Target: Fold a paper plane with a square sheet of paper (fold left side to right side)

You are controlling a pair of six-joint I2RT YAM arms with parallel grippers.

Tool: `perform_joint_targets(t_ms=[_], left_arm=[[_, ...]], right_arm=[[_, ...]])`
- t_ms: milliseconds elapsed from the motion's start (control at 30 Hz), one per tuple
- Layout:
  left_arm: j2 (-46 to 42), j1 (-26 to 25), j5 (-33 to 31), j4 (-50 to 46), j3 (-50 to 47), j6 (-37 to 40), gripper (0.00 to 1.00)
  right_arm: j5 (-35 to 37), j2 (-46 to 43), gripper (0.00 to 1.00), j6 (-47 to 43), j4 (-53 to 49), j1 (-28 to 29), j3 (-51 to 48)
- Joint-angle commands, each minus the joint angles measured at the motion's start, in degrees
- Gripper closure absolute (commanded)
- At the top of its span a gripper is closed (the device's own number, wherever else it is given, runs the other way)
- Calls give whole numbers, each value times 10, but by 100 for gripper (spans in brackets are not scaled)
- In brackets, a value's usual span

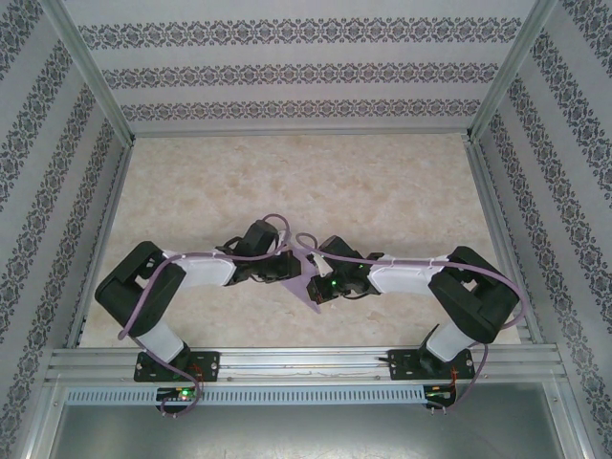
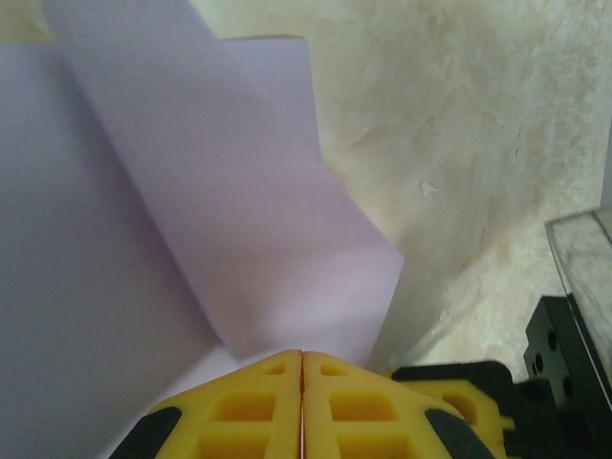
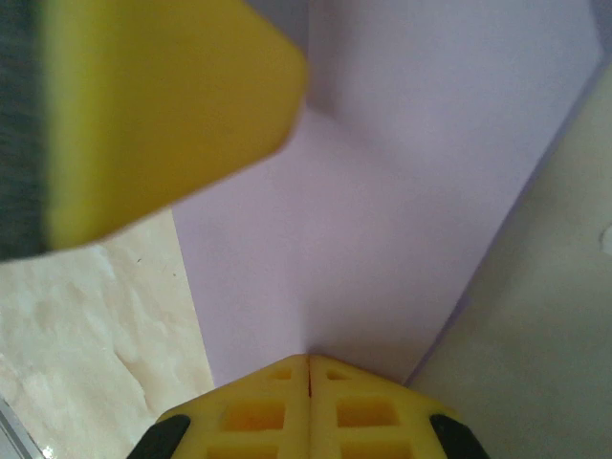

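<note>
The square sheet of paper (image 1: pixel 308 279) is lavender and sits partly folded between my two grippers at the table's middle. In the left wrist view a flap of the sheet (image 2: pixel 239 210) rises and curls up from the tips of my left gripper (image 2: pixel 302 355), whose yellow fingers are shut on its edge. My right gripper (image 3: pixel 308 360) is shut on the sheet (image 3: pixel 382 210) too, and a faint crease runs up from its tips. The sheet's right edge stands off the table there. A yellow finger (image 3: pixel 153 115) of the left gripper hangs close above, at the upper left of the right wrist view.
The beige marbled table (image 1: pixel 306 182) stretches behind the arms, enclosed by patterned walls (image 1: pixel 287 67) and aluminium rails (image 1: pixel 306 359). Both arms (image 1: pixel 191 273) (image 1: pixel 421 277) reach inward with their wrists nearly touching. A black part and a clear edge (image 2: pixel 574 287) sit at the right of the left wrist view.
</note>
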Motion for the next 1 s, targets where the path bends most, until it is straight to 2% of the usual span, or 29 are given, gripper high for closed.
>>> perform_joint_targets(t_ms=[0,233,600,967], left_arm=[[19,-9,9,34,24,-10,92],[54,-8,-22,22,41,2,92],[95,30,-56,47,26,19,92],[100,94,-35,36,50,52,92]], right_arm=[[42,41,100,-13,-108,7,-22],[49,55,100,-8,-114,8,-23],[69,63,100,-10,-156,15,-10],[61,60,100,-11,-158,16,-12]])
